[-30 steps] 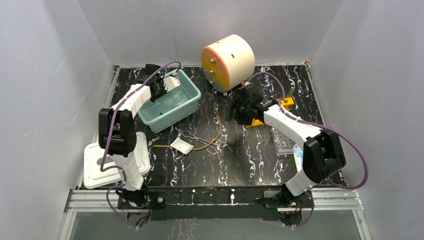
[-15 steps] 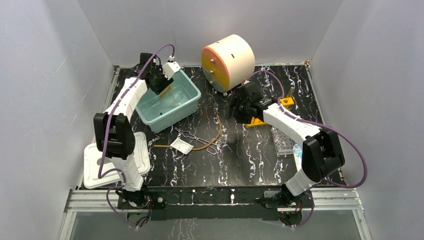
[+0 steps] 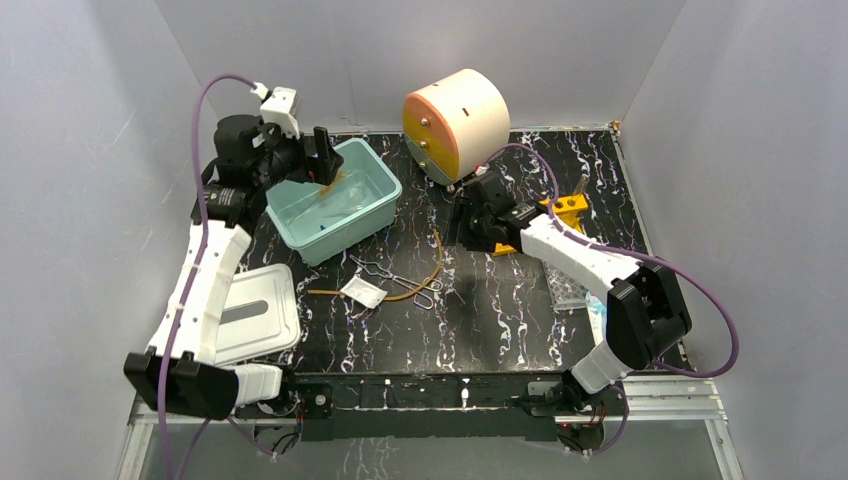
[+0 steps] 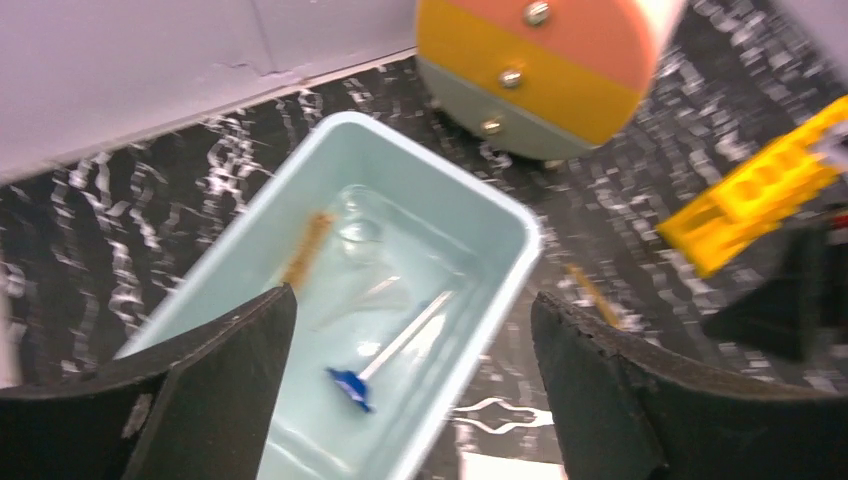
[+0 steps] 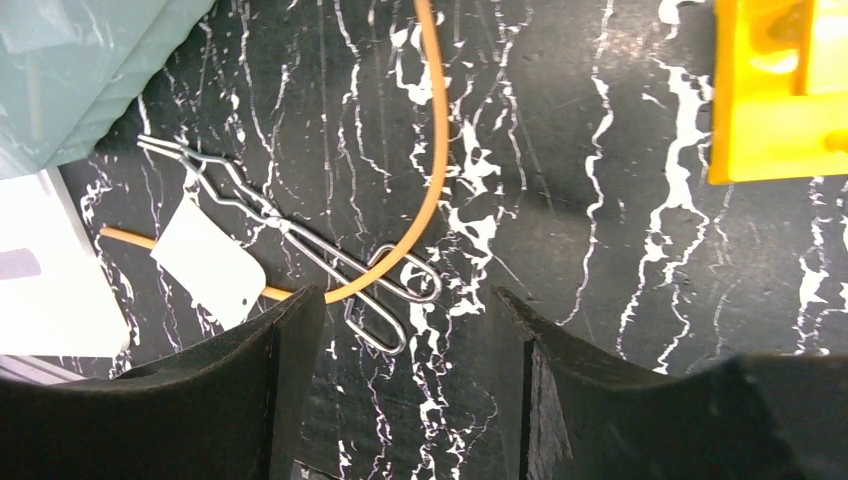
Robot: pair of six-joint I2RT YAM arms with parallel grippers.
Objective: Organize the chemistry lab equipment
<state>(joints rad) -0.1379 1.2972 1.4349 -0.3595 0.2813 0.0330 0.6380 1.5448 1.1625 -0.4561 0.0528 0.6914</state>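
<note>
Under the left claw: teal bin holding the brown brush, the clear glass funnel and a blue-capped tube.
Left claw state: jaws spread wide, nothing between them.
Under the right claw: metal forceps flat on the table, crossed by an orange tube; the white packet lies beside them.
Right claw state: jaws apart, empty.
Right of the right claw: yellow holed rack, close by.
Beyond both claws: round drawer unit.
</note>
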